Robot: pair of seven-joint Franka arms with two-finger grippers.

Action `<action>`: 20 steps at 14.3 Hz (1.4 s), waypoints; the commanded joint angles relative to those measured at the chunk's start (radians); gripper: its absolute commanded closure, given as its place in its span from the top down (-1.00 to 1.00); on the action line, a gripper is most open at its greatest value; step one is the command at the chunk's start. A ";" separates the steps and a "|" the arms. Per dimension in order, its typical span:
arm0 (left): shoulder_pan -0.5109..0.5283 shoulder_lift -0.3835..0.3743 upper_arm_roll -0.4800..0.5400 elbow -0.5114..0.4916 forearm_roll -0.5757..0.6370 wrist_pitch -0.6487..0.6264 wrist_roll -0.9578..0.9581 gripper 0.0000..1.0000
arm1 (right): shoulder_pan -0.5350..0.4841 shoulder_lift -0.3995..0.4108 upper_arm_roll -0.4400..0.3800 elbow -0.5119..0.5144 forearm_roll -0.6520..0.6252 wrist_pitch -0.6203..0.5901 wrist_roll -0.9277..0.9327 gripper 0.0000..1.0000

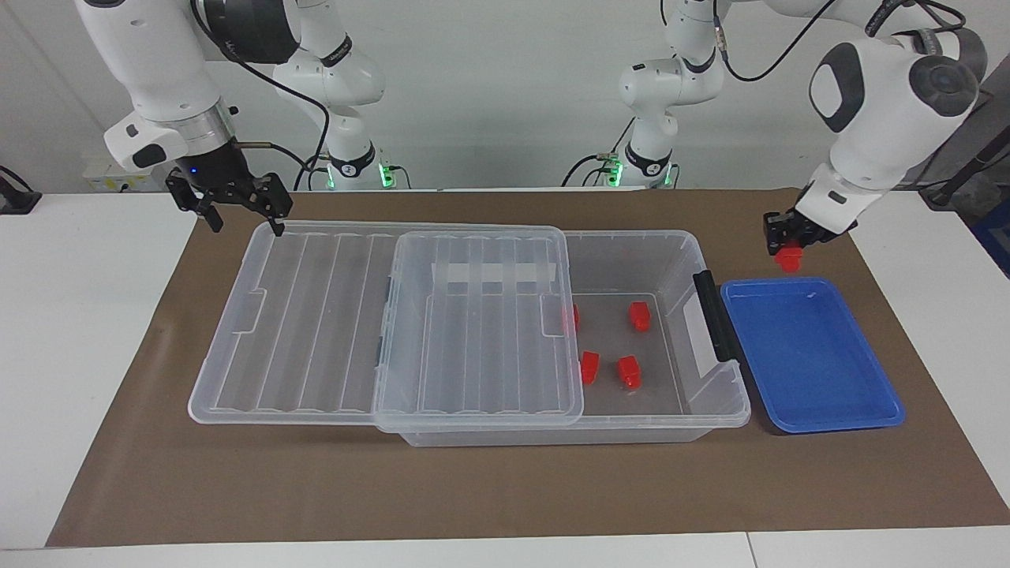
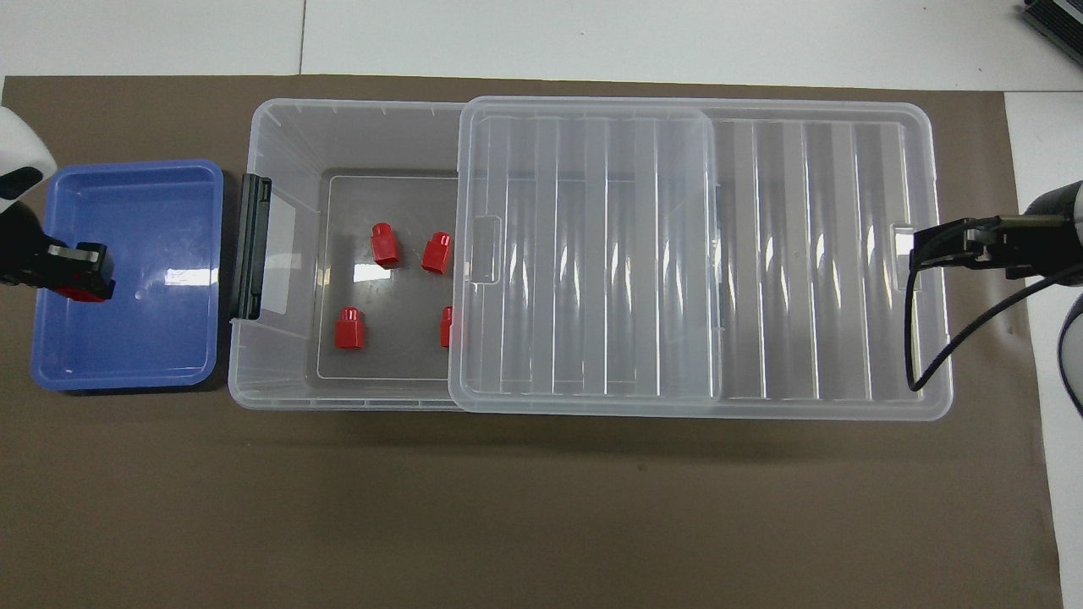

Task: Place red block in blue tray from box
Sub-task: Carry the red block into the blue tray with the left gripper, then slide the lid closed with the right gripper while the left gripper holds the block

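My left gripper (image 1: 788, 244) is shut on a red block (image 1: 789, 259) and holds it in the air over the blue tray (image 1: 821, 371). In the overhead view the left gripper (image 2: 76, 272) and its block (image 2: 82, 294) are over the tray's (image 2: 152, 338) end toward the left arm. The clear box (image 1: 694, 256) holds several more red blocks (image 1: 640, 315); these red blocks (image 2: 385, 245) and the box (image 2: 279, 135) also show in the overhead view. My right gripper (image 1: 245, 222) is open over the lid's end; it also shows in the overhead view (image 2: 922, 251).
The ribbed clear lid (image 1: 473, 331) is slid toward the right arm's end, covering part of the box and overhanging it. A black handle (image 1: 714, 315) sits on the box end beside the tray. A brown mat (image 1: 505, 489) covers the table.
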 commanded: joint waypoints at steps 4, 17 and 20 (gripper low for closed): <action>0.160 -0.062 -0.006 -0.230 -0.017 0.273 0.186 -0.50 | -0.014 0.017 -0.057 -0.086 0.003 0.179 -0.028 -0.57; 0.153 -0.001 -0.007 -0.556 -0.122 0.806 0.059 -0.50 | -0.017 0.216 -0.148 -0.083 0.035 0.471 -0.068 -1.00; 0.137 0.039 -0.006 -0.567 -0.122 0.876 0.057 -0.50 | -0.012 0.218 -0.148 -0.093 0.035 0.466 -0.068 -1.00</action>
